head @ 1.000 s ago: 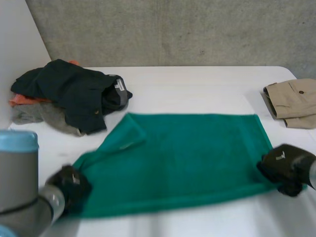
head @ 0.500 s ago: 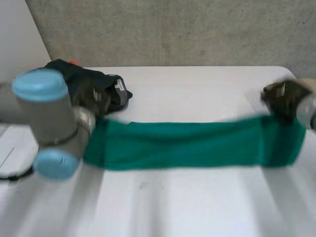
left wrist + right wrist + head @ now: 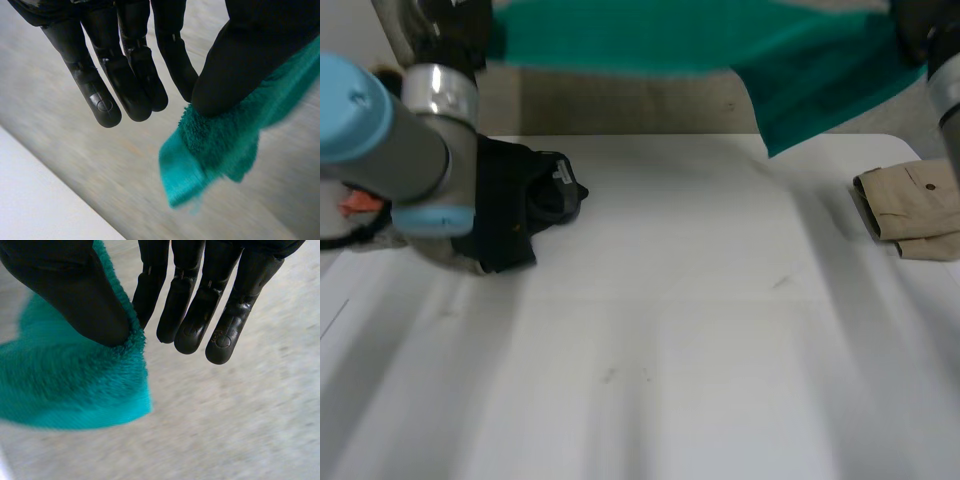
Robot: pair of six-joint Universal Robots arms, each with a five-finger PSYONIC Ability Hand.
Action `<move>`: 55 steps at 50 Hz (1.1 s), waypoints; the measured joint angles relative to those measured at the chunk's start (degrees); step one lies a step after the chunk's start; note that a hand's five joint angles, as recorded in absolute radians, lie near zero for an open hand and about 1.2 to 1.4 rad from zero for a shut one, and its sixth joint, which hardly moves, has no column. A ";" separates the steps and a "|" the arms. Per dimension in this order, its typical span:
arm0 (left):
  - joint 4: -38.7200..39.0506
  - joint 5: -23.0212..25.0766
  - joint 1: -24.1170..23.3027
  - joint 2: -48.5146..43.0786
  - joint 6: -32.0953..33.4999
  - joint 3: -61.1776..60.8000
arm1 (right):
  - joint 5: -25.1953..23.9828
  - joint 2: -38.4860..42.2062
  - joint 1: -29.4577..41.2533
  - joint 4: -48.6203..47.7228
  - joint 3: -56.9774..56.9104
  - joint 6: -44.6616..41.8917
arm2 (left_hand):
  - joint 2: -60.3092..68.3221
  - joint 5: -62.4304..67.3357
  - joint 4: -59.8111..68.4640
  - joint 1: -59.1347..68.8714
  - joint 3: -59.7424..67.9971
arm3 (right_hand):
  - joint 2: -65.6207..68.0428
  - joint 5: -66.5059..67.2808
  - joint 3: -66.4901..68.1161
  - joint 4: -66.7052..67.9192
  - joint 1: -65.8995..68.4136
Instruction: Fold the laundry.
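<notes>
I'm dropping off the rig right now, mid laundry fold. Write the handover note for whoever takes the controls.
Hands: left hand pinches one corner of the green towel under its thumb; right hand pinches another corner. The towel hangs stretched between them in the air above the white table.
Folded khaki garment lies at the table's right edge, dark clothes pile at its left.
Done: the khaki piece looks folded.
Left: lay down and fold the towel, then the pile.

Robotics lab bench, so identified by: plain white table (image 3: pixel 670 350) set against bare grey concrete wall (image 3: pixel 650 105); grey, blue-capped robot arm (image 3: pixel 390 150); folded beige garment (image 3: pixel 915 205) laid aside.
</notes>
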 measured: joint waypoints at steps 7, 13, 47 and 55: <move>-0.97 -0.17 -0.26 -0.57 -0.59 -12.82 | -0.72 2.79 0.59 3.93 7.88 -0.11 | 0.01 0.00 0.01 0.00 0.00 | 0.00 0.00 0.01 0.00 0.00; -2.97 -0.38 -0.65 0.11 -0.31 -22.91 | -1.14 3.08 0.61 11.26 14.52 -0.30 | 0.02 0.00 0.02 0.00 0.02 | 0.00 0.00 0.00 0.00 0.00; -35.22 -5.66 -8.21 10.74 -3.32 -36.10 | -5.29 -7.92 -12.04 36.53 33.40 -21.72 | 0.08 0.00 0.02 0.00 0.02 | 0.50 0.00 0.00 0.00 0.00; -28.46 -6.47 -6.69 1.34 -2.00 -17.98 | -3.49 -0.15 -6.21 27.72 19.30 -18.44 | 0.08 0.00 0.03 0.00 0.02 | 0.50 0.00 0.01 0.00 0.00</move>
